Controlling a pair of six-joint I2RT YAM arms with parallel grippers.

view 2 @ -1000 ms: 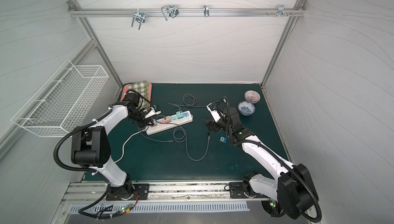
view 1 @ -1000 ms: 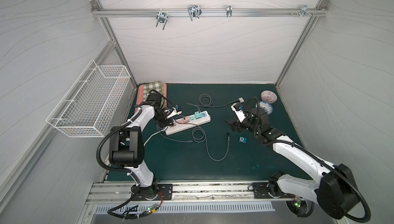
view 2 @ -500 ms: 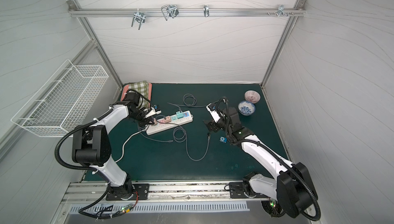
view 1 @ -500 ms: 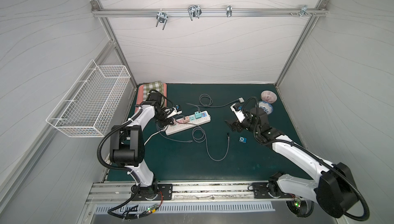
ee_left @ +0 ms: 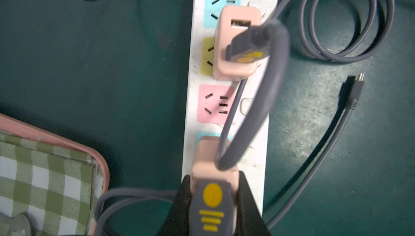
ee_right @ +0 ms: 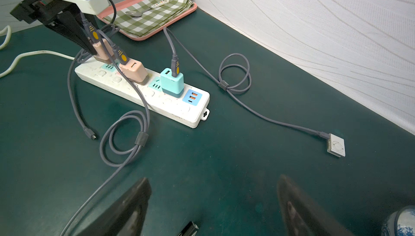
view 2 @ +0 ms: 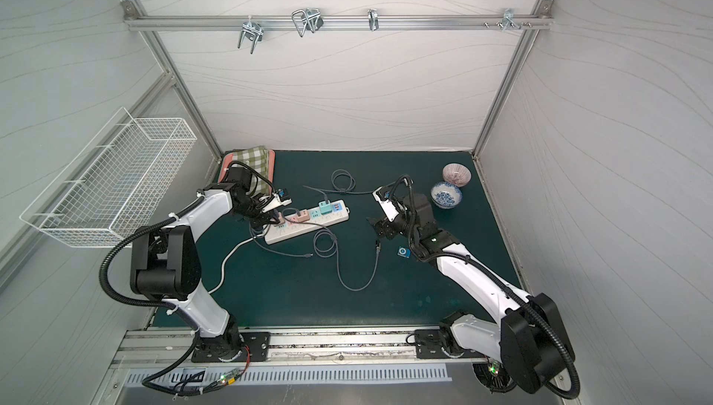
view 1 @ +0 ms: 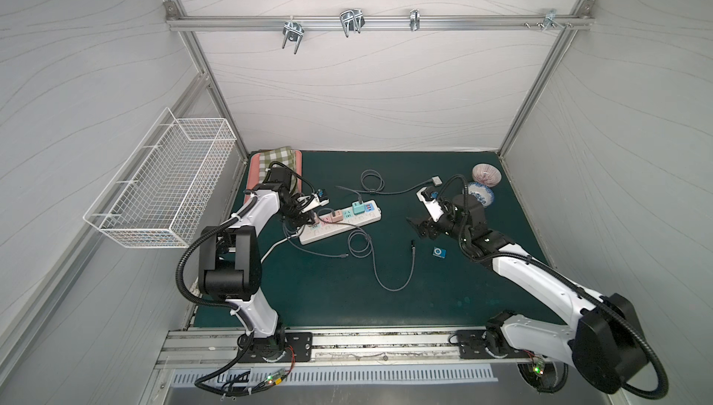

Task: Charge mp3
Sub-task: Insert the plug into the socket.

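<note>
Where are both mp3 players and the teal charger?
blue mp3 player (view 1: 439, 253): in a top view, its face centre.
silver mp3 player (ee_right: 336, 145): right wrist view, its round dial.
teal charger (ee_right: 171, 84): right wrist view, its front side.

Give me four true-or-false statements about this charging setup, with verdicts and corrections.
1. The left gripper is closed on a pink charger at the power strip. True.
2. The blue mp3 is plugged into a cable. False: it lies loose on the mat, with no cable attached.
3. The right gripper is open and empty. True.
4. The silver mp3 is unconnected. False: a grey cable joins it to the teal charger.
</note>
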